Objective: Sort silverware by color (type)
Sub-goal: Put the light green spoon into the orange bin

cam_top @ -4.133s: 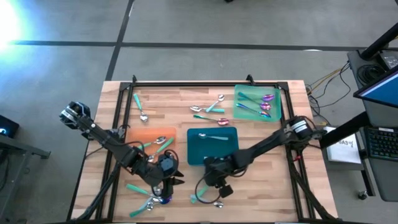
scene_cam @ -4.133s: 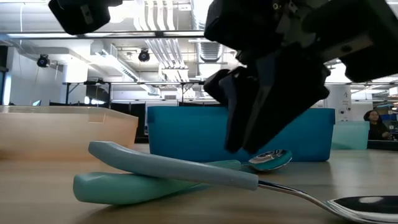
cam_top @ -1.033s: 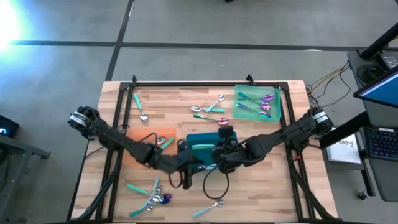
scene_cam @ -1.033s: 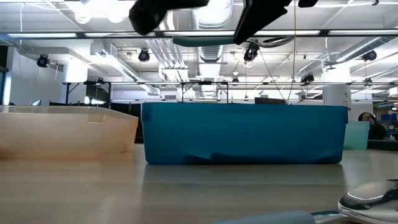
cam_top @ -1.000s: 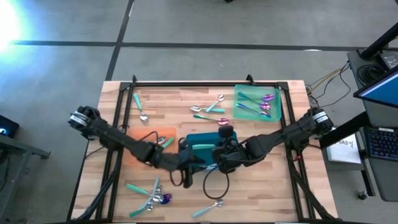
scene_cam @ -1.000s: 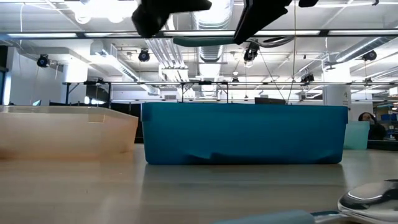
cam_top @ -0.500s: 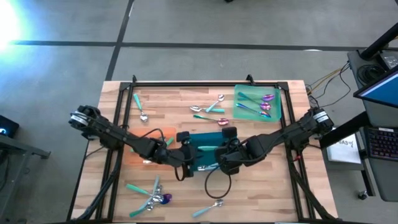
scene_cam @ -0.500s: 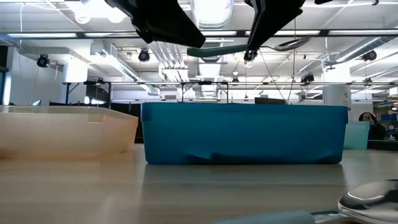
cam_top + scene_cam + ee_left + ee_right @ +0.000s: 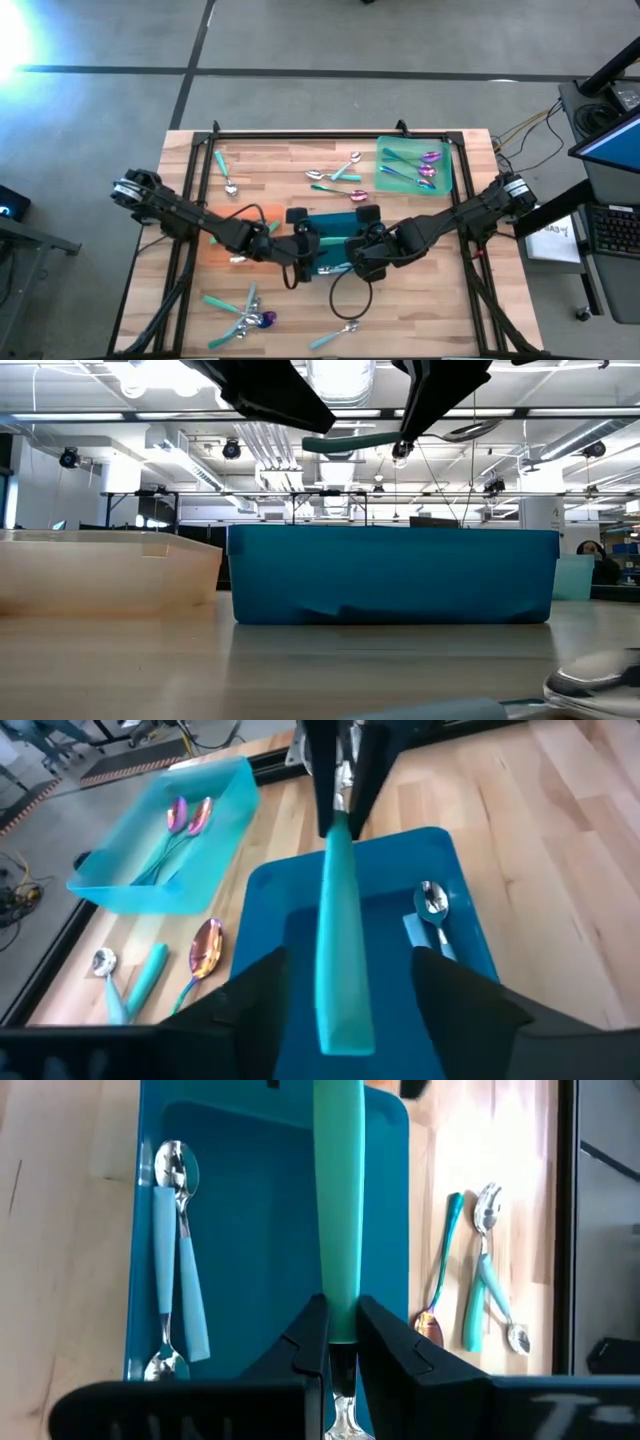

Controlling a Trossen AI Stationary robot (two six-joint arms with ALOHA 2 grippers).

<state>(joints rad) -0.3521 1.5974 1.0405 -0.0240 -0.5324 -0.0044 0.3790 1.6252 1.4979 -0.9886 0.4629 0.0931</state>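
The right gripper (image 9: 339, 1342) is clamped on a teal-handled utensil (image 9: 338, 1200), pinching it near the neck so the handle sticks out level above the blue tray (image 9: 270, 1230), at the centre of the high view. The left gripper (image 9: 345, 1010) faces it from the other end, fingers (image 9: 255, 995) spread wide on either side of the handle's free tip and not touching it (the gap shows clearly in the left wrist view).

Inside the blue tray lie two light-blue-handled pieces (image 9: 170, 1270). In the high view, an orange tray (image 9: 225, 240) sits just left of the blue one, and a green tray (image 9: 412, 165) at the upper right holds iridescent purple pieces (image 9: 428, 160). More silverware is loose on the table (image 9: 270, 165): a small cluster (image 9: 338, 180) above the blue tray, one spoon (image 9: 224, 172) at upper left, a pile (image 9: 240, 318) at lower left and one piece (image 9: 335, 335) at bottom centre.
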